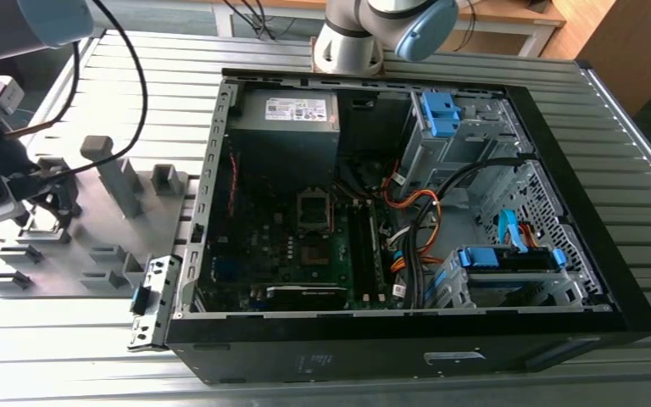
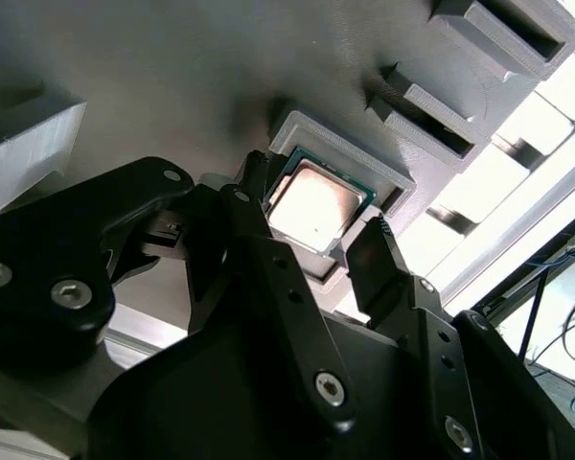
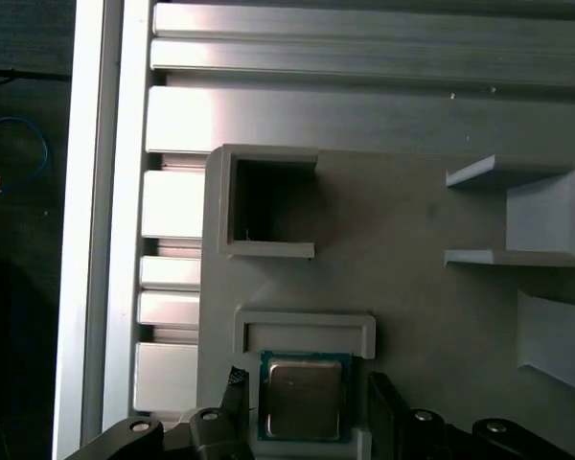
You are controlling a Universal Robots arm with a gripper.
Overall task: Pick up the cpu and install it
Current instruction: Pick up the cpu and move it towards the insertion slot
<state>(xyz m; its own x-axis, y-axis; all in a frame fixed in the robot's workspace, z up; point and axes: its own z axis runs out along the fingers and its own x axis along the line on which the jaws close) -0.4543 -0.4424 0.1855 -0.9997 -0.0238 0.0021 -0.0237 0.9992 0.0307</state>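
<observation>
Gripper (image 2: 314, 235) hovering over tray (image 2: 172, 86), fingers (image 2: 259, 216) spread, straddling cpu (image 2: 318, 203) without pinching; cpu lying in tray recess, well apart from computer case (image 1: 597, 280). Lift not yet done, installing into motherboard socket (image 1: 314, 209) outstanding.

One cpu (image 3: 304, 395), one tray (image 3: 412, 297) and one claw (image 3: 307, 388) with two fingers (image 2: 268, 259) were counted in both wrist views. The exterior view held one table (image 1: 167, 93), two robot arms (image 1: 354, 38), one open computer case (image 1: 416, 360), one power supply (image 1: 286, 110), one motherboard (image 1: 292, 246) and two blue drive brackets (image 1: 441, 110)
</observation>
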